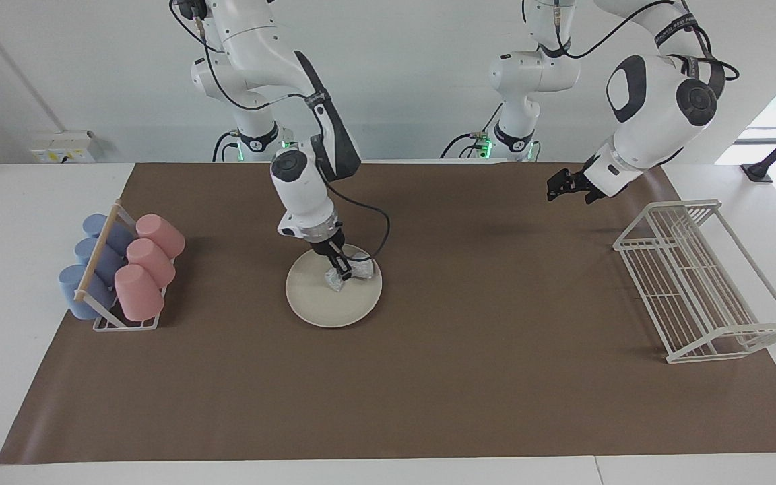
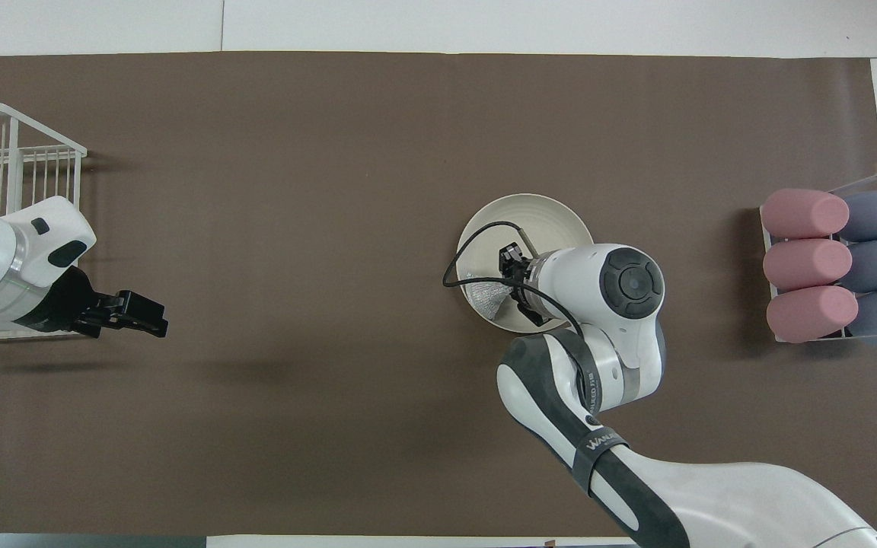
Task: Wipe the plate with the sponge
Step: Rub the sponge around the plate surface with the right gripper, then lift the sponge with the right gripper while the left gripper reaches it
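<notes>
Writing: a partly legible "WAL…" band is seen on the right arm.
Sponge (image 1: 353, 272): clamped in right claw (image 1: 341, 271), pressed on plate (image 1: 324, 300).
Left claw (image 1: 558, 186): held apart over the surface (image 1: 428, 377).

My black right gripper (image 1: 342, 271) pinches a silvery speckled sponge (image 1: 354, 272) on the cream plate (image 1: 320, 300); brown mat (image 1: 428, 377), pink cups (image 1: 149, 266), blue cups (image 1: 85, 266).

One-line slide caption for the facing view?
Right pincer presses the sponge onto the plate; left pincer waits open.
</notes>
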Controlling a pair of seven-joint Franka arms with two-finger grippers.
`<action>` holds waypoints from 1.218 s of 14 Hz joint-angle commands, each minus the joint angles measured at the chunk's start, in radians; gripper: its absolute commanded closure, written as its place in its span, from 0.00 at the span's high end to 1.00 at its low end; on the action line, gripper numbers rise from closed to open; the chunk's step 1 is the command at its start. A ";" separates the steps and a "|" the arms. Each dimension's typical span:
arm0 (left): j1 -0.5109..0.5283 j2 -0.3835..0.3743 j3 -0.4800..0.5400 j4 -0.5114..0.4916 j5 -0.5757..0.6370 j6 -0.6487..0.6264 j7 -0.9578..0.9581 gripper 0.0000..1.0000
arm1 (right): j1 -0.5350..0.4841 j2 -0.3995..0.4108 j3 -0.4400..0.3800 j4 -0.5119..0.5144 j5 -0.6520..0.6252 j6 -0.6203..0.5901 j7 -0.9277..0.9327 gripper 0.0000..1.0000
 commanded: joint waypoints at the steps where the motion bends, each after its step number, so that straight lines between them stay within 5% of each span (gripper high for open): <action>1: -0.009 -0.010 0.002 -0.007 0.021 0.014 -0.019 1.00 | -0.007 0.021 0.005 -0.023 0.009 0.019 0.008 0.00; 6: -0.009 -0.010 0.002 -0.007 0.021 0.014 -0.019 1.00 | -0.007 0.017 0.000 0.040 0.008 -0.050 0.018 0.00; 12: -0.003 -0.008 0.001 -0.001 -0.005 0.008 -0.077 1.00 | 0.002 -0.029 -0.001 0.423 -0.148 -0.566 0.270 0.00; 14: 0.012 -0.010 0.009 -0.003 -0.179 -0.001 -0.091 1.00 | 0.014 -0.025 0.002 0.575 -0.154 -0.747 0.311 0.00; 17: 0.049 -0.011 0.010 -0.012 -0.422 -0.024 -0.091 1.00 | 0.051 -0.026 -0.001 0.676 -0.149 -0.860 0.374 0.00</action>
